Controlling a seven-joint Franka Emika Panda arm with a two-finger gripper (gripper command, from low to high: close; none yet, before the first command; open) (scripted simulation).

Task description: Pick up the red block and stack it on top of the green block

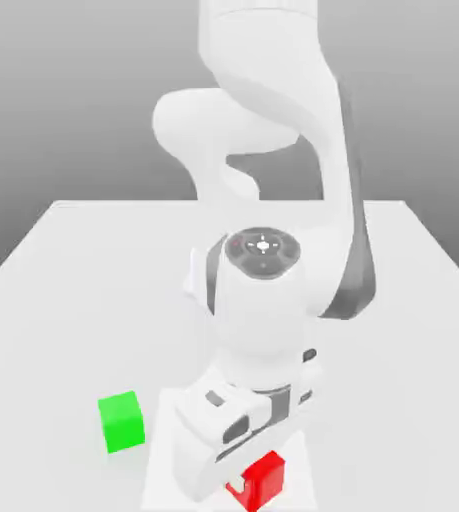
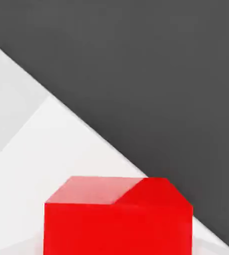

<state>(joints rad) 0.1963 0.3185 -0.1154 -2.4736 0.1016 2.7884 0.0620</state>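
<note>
The red block (image 1: 263, 480) is held above the white table (image 1: 63, 300) near its front edge, partly covered by the arm's white hand. My gripper (image 1: 247, 476) is straight over the block and shut on it. In the hand view the red block (image 2: 118, 219) is very close, with its top face and one side lit. The green block (image 1: 121, 421) stands alone on the table, toward the exterior view's left of the red block and about a hand's width from it.
The arm's white links (image 1: 263, 290) rise over the middle of the table. In the hand view the table's edge runs diagonally just past the red block, with dark floor (image 2: 161, 74) beyond it.
</note>
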